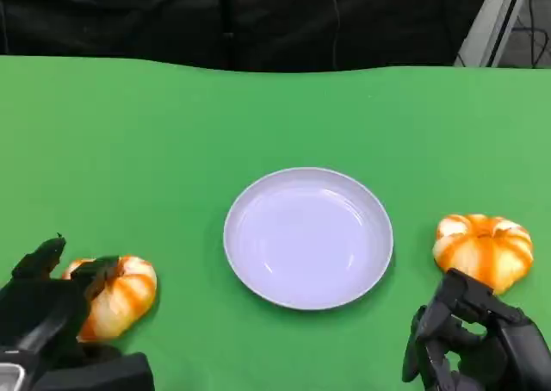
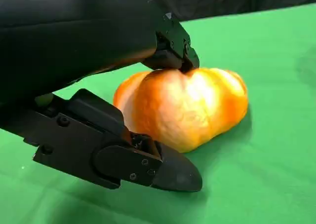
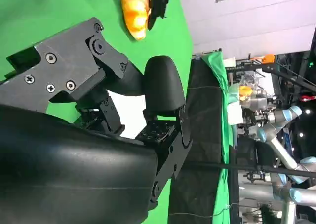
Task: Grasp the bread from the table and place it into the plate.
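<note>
Two orange-and-white striped bread rolls lie on the green table point(image 1: 172, 133). The left bread point(image 1: 120, 294) sits between the fingers of my left hand point(image 1: 43, 315). In the left wrist view one fingertip point(image 2: 173, 54) presses on top of this bread point(image 2: 187, 108) and the thumb point(image 2: 148, 162) lies against its lower side; the bread still rests on the cloth. The other bread point(image 1: 484, 249) lies right of the white plate point(image 1: 258, 270), just beyond my right hand point(image 1: 473, 339), which holds nothing, fingers closed. The right wrist view shows the left bread point(image 3: 135, 6) far off.
The plate stands in the middle of the table, with nothing in it, between the two breads. Behind the table's far edge hangs a dark backdrop point(image 1: 258, 21), with a metal frame point(image 1: 495, 21) at the back right. The right wrist view shows lab equipment point(image 3: 266, 115) beyond the table.
</note>
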You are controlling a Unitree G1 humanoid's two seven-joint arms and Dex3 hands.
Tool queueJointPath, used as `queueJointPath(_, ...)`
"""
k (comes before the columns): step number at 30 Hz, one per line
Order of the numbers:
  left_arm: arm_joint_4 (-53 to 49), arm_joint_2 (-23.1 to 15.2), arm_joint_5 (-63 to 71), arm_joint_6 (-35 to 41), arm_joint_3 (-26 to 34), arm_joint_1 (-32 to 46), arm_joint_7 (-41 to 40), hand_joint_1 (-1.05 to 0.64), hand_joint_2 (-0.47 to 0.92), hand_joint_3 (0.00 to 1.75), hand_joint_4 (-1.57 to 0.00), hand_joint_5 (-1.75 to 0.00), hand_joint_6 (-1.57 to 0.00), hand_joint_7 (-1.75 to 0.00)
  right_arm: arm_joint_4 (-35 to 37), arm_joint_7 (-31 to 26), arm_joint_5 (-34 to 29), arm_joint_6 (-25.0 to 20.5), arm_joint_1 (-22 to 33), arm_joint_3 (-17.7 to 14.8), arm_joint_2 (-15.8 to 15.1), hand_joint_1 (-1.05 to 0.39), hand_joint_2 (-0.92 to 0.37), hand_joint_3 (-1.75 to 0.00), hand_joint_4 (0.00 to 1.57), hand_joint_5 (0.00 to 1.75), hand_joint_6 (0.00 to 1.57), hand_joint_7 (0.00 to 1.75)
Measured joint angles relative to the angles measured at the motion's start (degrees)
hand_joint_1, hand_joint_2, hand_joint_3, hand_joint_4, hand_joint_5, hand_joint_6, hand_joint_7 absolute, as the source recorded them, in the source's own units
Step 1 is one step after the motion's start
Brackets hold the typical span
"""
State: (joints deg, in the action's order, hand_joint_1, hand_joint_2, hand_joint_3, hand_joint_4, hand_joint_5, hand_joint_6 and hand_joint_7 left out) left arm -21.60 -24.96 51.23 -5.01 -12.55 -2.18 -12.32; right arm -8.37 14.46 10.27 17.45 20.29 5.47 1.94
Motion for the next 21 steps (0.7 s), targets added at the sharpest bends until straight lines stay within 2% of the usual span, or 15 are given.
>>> queueJointPath(9, -6.3, 0.7, -4.0, -0.4, -2.8, -3.7, -2.2, -0.82, 0.92, 0.19, -0.17, -0.04, -0.37, -0.01, -0.1, -0.1, -0.1, 0.0, 0.2, 0.0, 0.0, -0.12, -0.58, -1.19, 0.83, 1.75, 0.67, 1.70)
queueJointPath(11, -7.2, 0.7, -4.8, -0.7, -3.0, -4.1, -2.6, -0.71, 0.92, 0.17, -0.26, -0.07, -0.41, -0.02, -0.2, -0.1, -0.1, 0.0, 0.2, 0.0, 0.0, -0.12, -0.58, -1.20, 0.83, 1.75, 0.67, 1.70)
queueJointPath(13, -7.7, 0.8, -5.8, -1.1, -3.1, -4.2, -3.4, -0.53, 0.92, 0.17, -0.47, -0.08, -0.50, -0.03, -0.2, -0.1, -0.2, 0.0, 0.2, 0.0, 0.0, -0.13, -0.58, -1.20, 0.83, 1.75, 0.67, 1.69)
queueJointPath(16, -8.0, 1.0, -6.8, -1.4, -3.3, -4.2, -4.2, -0.39, 0.92, 0.20, -0.64, -0.08, -0.60, -0.04, -0.2, -0.1, -0.2, 0.0, 0.2, 0.0, 0.0, -0.13, -0.58, -1.20, 0.83, 1.75, 0.67, 1.69)
queueJointPath(17, -8.0, 1.1, -6.9, -1.4, -3.3, -4.2, -4.3, -0.33, 0.92, 0.24, -0.75, -0.08, -0.68, -0.05, -0.2, -0.1, -0.2, 0.0, 0.2, 0.0, 0.0, -0.13, -0.58, -1.20, 0.83, 1.75, 0.67, 1.69)
queueJointPath(19, -8.0, 1.2, -7.2, -0.9, -3.3, -4.2, -4.7, -0.28, 0.92, 0.27, -0.84, -0.08, -0.75, -0.05, -0.2, -0.1, -0.2, 0.0, 0.2, 0.0, 0.0, -0.13, -0.57, -1.20, 0.83, 1.75, 0.68, 1.69)
queueJointPath(21, -7.8, 1.4, -7.6, -0.2, -3.3, -4.3, -5.1, -0.27, 0.92, 0.28, -0.86, -0.08, -0.77, -0.05, -0.2, -0.1, -0.2, 0.0, 0.2, 0.0, 0.0, -0.13, -0.57, -1.20, 0.83, 1.75, 0.68, 1.69)
